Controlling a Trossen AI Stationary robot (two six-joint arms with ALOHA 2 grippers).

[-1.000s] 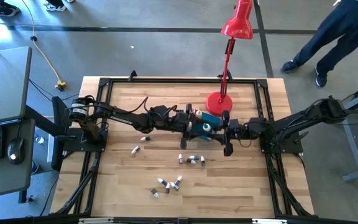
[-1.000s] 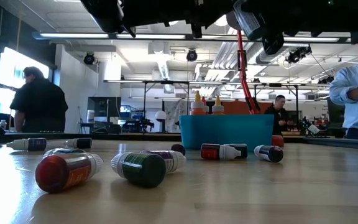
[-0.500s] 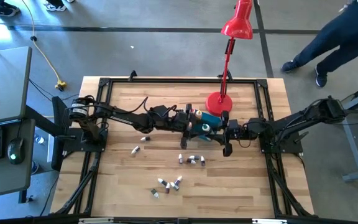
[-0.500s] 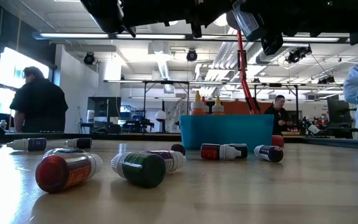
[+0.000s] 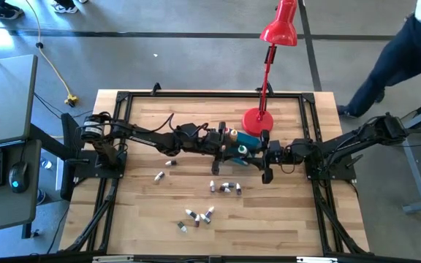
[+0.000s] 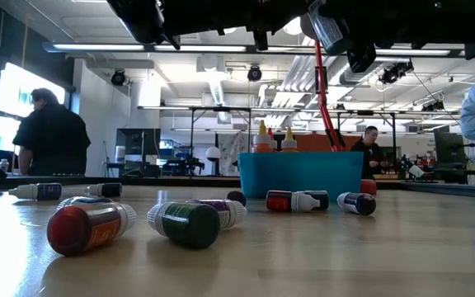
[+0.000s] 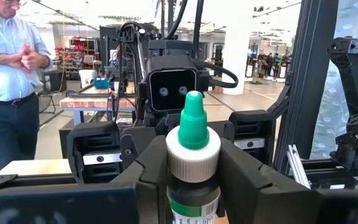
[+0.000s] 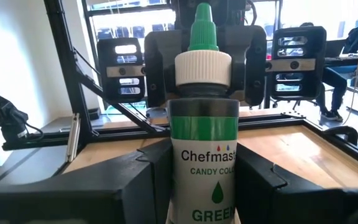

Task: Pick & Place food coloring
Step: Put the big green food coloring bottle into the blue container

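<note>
Gripping one green bottle [image 8: 202, 124], both grippers' fingertips press on its sides

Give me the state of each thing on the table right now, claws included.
green bottle: upright, cap on, gripped from both sides
left claw: shut on the green bottle
right claw: shut on the green bottle
teal tub: upright, bottles standing inside
loose bottles: lying on their sides on the table
red lamp: standing beside the teal tub
</note>
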